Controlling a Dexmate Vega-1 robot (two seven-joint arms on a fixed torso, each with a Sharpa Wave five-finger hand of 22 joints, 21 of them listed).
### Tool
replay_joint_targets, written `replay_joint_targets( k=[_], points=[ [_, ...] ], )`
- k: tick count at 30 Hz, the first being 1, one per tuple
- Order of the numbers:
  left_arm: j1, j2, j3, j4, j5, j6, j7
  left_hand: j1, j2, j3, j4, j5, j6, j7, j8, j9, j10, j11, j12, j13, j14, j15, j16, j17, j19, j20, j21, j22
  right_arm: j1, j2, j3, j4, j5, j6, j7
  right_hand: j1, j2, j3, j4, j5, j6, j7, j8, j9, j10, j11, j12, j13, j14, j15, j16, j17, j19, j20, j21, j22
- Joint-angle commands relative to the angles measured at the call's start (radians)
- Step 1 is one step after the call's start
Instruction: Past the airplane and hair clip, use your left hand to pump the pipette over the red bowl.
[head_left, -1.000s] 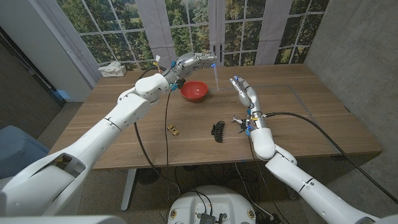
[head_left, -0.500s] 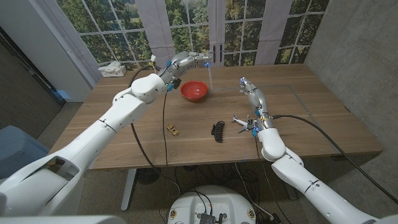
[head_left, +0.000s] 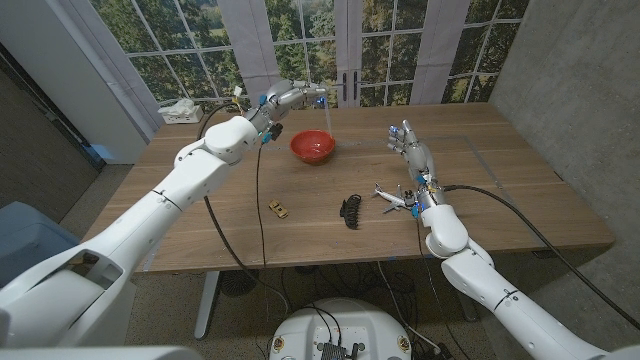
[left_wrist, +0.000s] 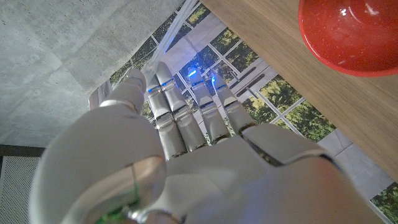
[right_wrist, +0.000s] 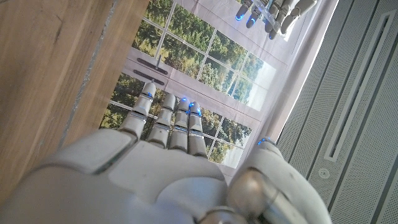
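1. My left robot hand (head_left: 290, 96) is raised at the far side of the worktop (head_left: 200, 200), its fingers closed round the pipette (head_left: 329, 118); the clear tube hangs down from the fingers just above the far right rim of the red bowl (head_left: 313, 146); it is so pale against the window that I can barely trace it in the head view.
2. In the left wrist view the pipette (left_wrist: 171, 31) runs out past the fingertips as a faint clear strip and is cut off at the frame edge; its bulb is hidden inside the left robot hand (left_wrist: 180, 143), so I cannot tell how far it is squeezed; the red bowl (left_wrist: 351, 34) shows in one corner, part cut off.
3. My right robot hand (head_left: 415, 155) holds nothing; it stands with fingers straight and close together, pointing away from me, over the right part of the worktop; the right wrist view shows the same right robot hand (right_wrist: 168, 155) from behind, fingers extended; whether it touches the wood I cannot make out.
4. The airplane (head_left: 392, 197) lies on the worktop just beside my right wrist; it is small and its details blur.
5. The hair clip (head_left: 349, 210), dark, lies left of the airplane, apart from it; both sit nearer to me than the bowl.
6. A small yellowish object (head_left: 280, 209) lies further left; too small to identify.
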Motion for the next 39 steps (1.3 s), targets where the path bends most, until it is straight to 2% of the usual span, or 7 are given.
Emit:
replay_joint_targets(
  k=[1,10,23,27,39],
  points=[
    [-0.007,0.007,-0.014,0.031,0.043,-0.014,0.038,0.017,0.000,-0.004,-0.002,-0.003,0.002,-0.008,-0.003,0.004,0.003,-0.009,-0.003,0.001,-0.005,-0.145,0.002,0.003,0.002,-0.008,0.000,0.003,-0.021,-0.026,0.028,-0.030,0.119,-0.019,0.085,-0.005,0.004,0.005,0.003,0.005,0.011,0.000,0.008,0.000,0.004,0.006,0.006,0.000,0.004,0.008,-0.002,0.002,0.007,-0.012,-0.003,0.001],
    [-0.015,0.012,-0.019,0.040,0.075,-0.009,0.064,0.022,0.001,-0.007,0.001,-0.003,0.008,-0.011,-0.003,0.005,0.007,-0.009,-0.004,0.002,-0.006,-0.144,0.004,0.005,0.003,-0.011,0.000,0.003,-0.046,-0.044,0.046,-0.054,0.142,-0.043,0.087,-0.008,0.005,0.006,0.000,0.006,0.015,0.000,0.009,0.000,0.006,0.007,0.006,-0.003,0.003,0.012,-0.005,0.001,0.007,-0.013,-0.005,0.001],
    [-0.031,0.022,-0.016,0.036,0.127,0.017,0.092,0.026,0.002,-0.009,0.002,-0.003,0.008,-0.013,-0.004,0.005,0.010,-0.009,-0.004,0.003,-0.008,-0.144,0.005,0.006,0.003,-0.012,-0.001,0.003,-0.045,-0.041,0.043,-0.045,0.173,-0.032,0.123,-0.011,0.007,0.008,-0.005,0.006,0.022,0.001,0.010,0.000,0.015,0.012,0.008,-0.007,0.004,0.012,-0.008,-0.001,0.006,-0.012,-0.009,0.001],
    [-0.030,0.025,-0.021,0.038,0.133,0.020,0.099,0.029,0.003,-0.009,0.002,-0.002,0.010,-0.014,-0.003,0.005,0.011,-0.010,-0.004,0.003,-0.010,-0.145,0.004,0.006,0.004,-0.013,-0.001,0.003,-0.056,-0.040,0.048,-0.068,0.154,-0.039,0.094,-0.012,0.008,0.008,-0.007,0.006,0.021,0.001,0.009,0.000,0.015,0.013,0.008,-0.008,0.004,0.015,-0.009,-0.002,0.003,-0.011,-0.012,0.001],
    [-0.032,0.038,-0.027,0.046,0.164,0.043,0.125,0.033,0.002,-0.013,0.003,-0.003,0.009,-0.017,-0.005,0.006,0.013,-0.010,-0.005,0.003,-0.010,-0.144,0.006,0.007,0.004,-0.014,-0.001,0.003,-0.057,-0.044,0.052,-0.075,0.217,-0.034,0.147,-0.013,0.008,0.009,-0.013,0.006,0.025,0.003,0.010,0.000,0.017,0.016,0.008,-0.012,0.002,0.016,-0.012,-0.004,0.001,-0.008,-0.016,0.001]
  ],
)
